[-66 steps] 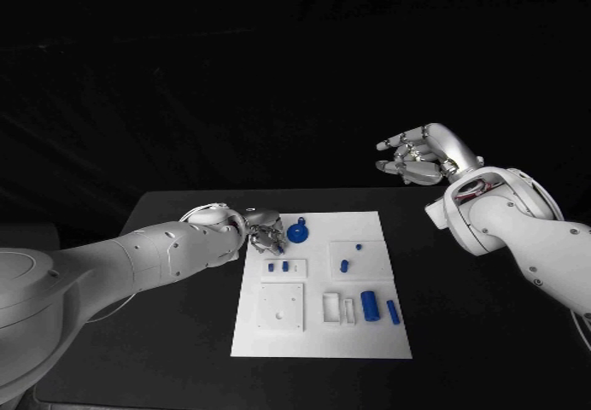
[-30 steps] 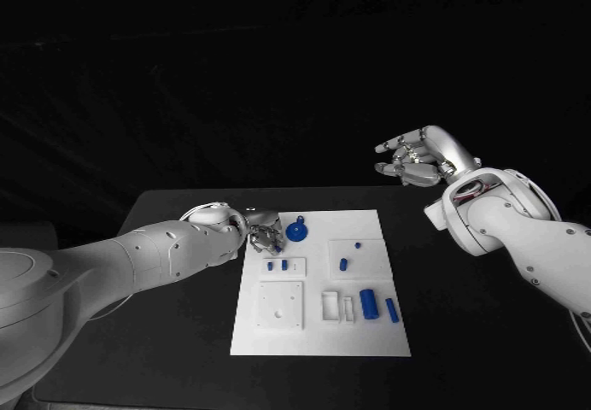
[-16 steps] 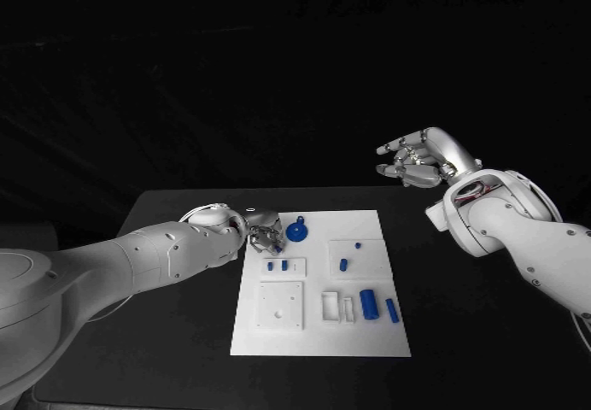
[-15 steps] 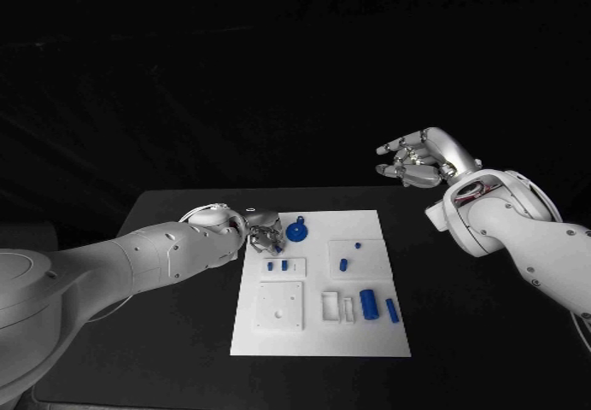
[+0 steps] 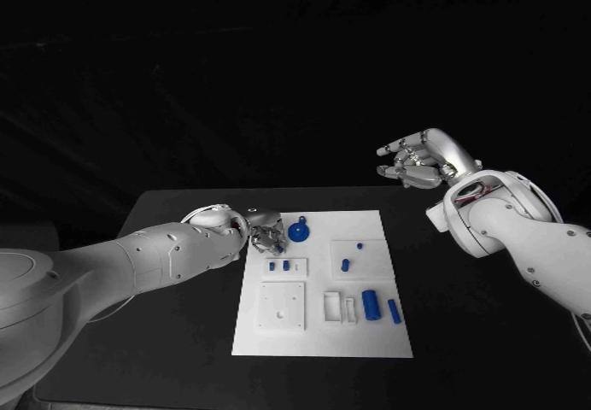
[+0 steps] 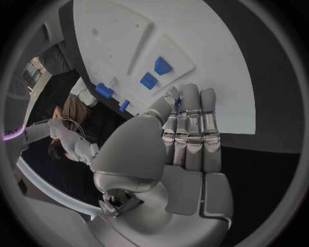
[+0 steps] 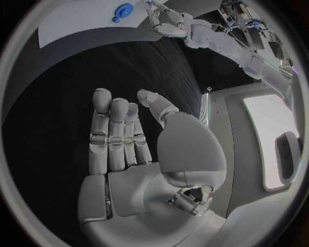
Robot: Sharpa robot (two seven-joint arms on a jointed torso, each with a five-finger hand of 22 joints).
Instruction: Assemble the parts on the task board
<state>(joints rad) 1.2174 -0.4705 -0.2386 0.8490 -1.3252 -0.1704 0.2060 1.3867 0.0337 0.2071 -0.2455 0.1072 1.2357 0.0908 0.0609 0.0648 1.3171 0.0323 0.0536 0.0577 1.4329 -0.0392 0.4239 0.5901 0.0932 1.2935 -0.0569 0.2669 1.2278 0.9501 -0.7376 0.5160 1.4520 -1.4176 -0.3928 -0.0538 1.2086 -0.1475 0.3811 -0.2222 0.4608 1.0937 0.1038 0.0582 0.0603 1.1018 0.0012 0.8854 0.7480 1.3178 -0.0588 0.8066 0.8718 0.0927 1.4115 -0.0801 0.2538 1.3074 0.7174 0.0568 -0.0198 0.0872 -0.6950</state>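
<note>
The left robot hand point(image 5: 264, 233) sits at the task board's point(image 5: 370, 342) far left corner, fingertips pinching a small blue part point(image 6: 177, 102) for insertion. The right robot hand point(image 5: 418, 158) hovers empty, fingers apart, well clear above the table point(image 5: 184, 342).

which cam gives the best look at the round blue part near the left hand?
Head view: the round blue part lies unobstructed on the task board, just beside the left hand. Right wrist view shows it small and distant at the circle's edge. In the left wrist view I cannot pick it out.
</note>
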